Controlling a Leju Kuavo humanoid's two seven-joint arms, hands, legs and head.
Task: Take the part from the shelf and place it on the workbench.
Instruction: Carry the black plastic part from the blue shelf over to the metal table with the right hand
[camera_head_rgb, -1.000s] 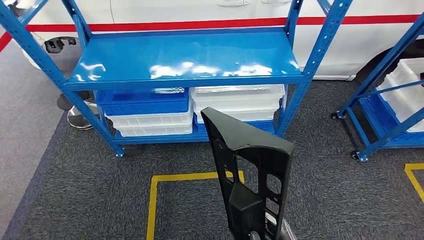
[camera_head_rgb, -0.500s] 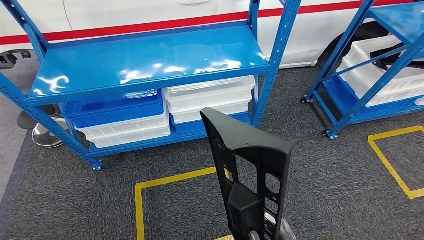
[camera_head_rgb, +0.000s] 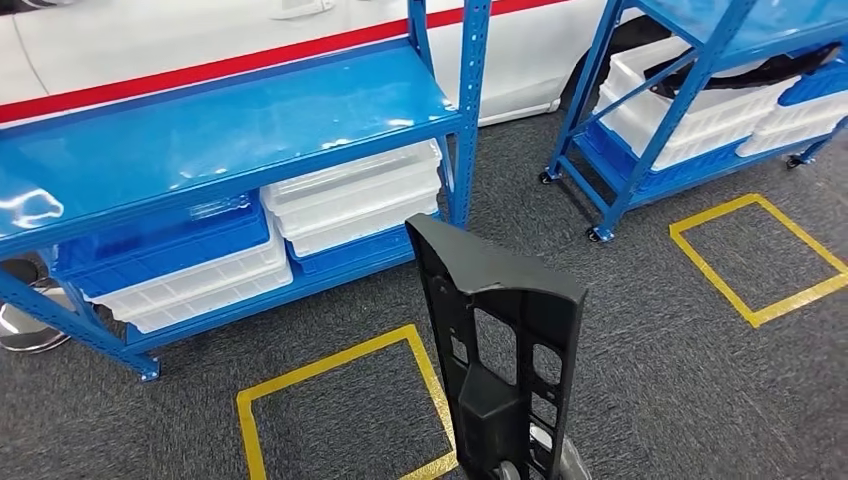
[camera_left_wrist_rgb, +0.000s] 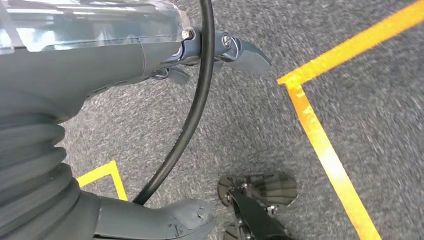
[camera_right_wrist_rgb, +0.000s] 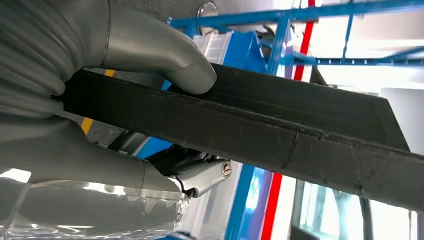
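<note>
A long black plastic part (camera_head_rgb: 500, 340) with cut-out windows stands upright in front of me in the head view, its lower end at the bottom edge of the picture. My right hand (camera_right_wrist_rgb: 100, 75) grips the black part (camera_right_wrist_rgb: 280, 125), thumb pressed on one face and fingers wrapped under the other. A bit of that hand (camera_head_rgb: 545, 462) shows below the part. My left hand (camera_left_wrist_rgb: 100, 60) hangs over the grey carpet, fingers apart, holding nothing.
A blue shelf (camera_head_rgb: 220, 130) with a bare top board stands at the left, white bins (camera_head_rgb: 350, 195) and blue bins (camera_head_rgb: 160, 245) on its lower level. A second blue shelf (camera_head_rgb: 690, 60) with bins is at the far right. Yellow taped squares (camera_head_rgb: 330, 358) (camera_head_rgb: 712, 268) mark the carpet. A white car (camera_head_rgb: 200, 40) is behind.
The whole picture has slid left: my view has turned to the right, bringing the second shelf and a second yellow square more fully into sight. The part stays held the same way.
</note>
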